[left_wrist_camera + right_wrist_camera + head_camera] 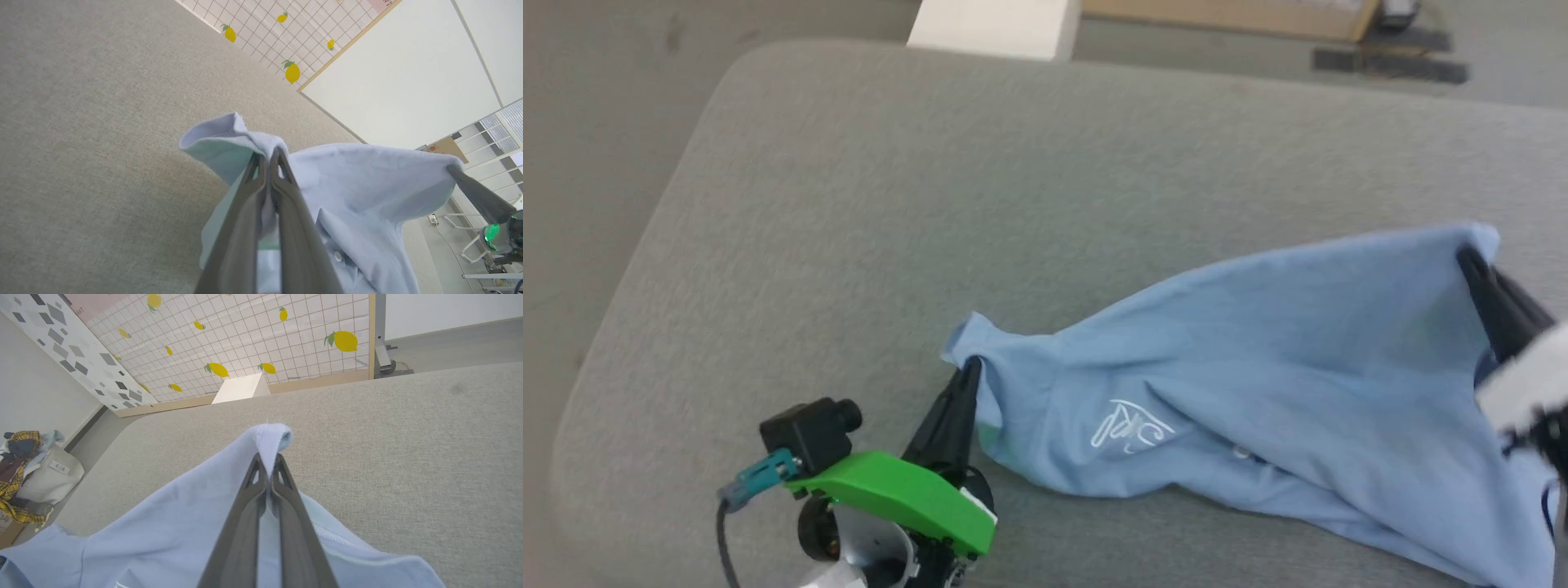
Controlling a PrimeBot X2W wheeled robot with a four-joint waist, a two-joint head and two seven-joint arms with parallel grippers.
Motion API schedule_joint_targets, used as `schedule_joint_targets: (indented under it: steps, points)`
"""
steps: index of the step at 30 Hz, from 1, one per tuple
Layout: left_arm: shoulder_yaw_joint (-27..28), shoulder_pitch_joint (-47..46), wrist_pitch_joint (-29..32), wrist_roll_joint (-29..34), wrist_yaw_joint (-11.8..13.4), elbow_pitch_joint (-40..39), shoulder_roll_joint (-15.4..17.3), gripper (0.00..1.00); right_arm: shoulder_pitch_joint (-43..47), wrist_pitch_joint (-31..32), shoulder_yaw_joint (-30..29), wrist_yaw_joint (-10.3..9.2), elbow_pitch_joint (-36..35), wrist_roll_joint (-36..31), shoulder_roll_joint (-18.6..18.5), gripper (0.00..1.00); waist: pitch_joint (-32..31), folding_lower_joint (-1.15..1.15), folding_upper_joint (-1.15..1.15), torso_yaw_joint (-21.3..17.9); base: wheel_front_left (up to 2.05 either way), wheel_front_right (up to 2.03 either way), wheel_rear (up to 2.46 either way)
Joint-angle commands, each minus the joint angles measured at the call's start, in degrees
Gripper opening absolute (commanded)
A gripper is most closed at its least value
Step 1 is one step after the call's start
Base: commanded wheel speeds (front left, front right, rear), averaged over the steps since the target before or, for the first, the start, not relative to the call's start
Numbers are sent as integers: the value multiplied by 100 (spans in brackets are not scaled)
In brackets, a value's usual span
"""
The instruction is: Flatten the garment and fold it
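While left gripper [970, 369] and right gripper [1470, 258] each clamp an edge of the garment [1258, 351], it sags bunched between them over the grey pad [890, 204], possibly touching it, so flattening is only partway and folding not started.

— Where do we stand round the garment [1258, 351]?
— It hangs between our grippers over the bench [890, 204]. Our left gripper [970, 371] meets its left end, our right gripper [1470, 261] its right end; a box [992, 24] stands well behind it.
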Motion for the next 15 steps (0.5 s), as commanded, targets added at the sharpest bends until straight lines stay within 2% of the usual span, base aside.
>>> schedule_joint_targets:
  steps: [1,5,8,11,15]
  points:
    - [37,30,-68,86,37,-93,40,0,248,-12,-108,-8,-240,27,135,0,-406,0,0,-433,0,0,0]
    - [80,-267,-63,281,87,-225,135,0,512,71,-237,-8,-725,13,339,0,-388,0,0,-568,0,0,0]
    - [59,-849,166,436,65,-218,260,0,271,122,-71,-8,-761,-129,308,0,-343,0,0,-677,0,0,0]
    - [6,-1779,603,525,6,-4,352,0,-298,239,258,-8,-530,-232,150,0,-308,0,0,-764,0,0,0]
    - [101,-3209,1233,438,36,526,317,0,-1435,354,751,-8,61,-304,-21,0,-140,0,0,-916,0,0,0]
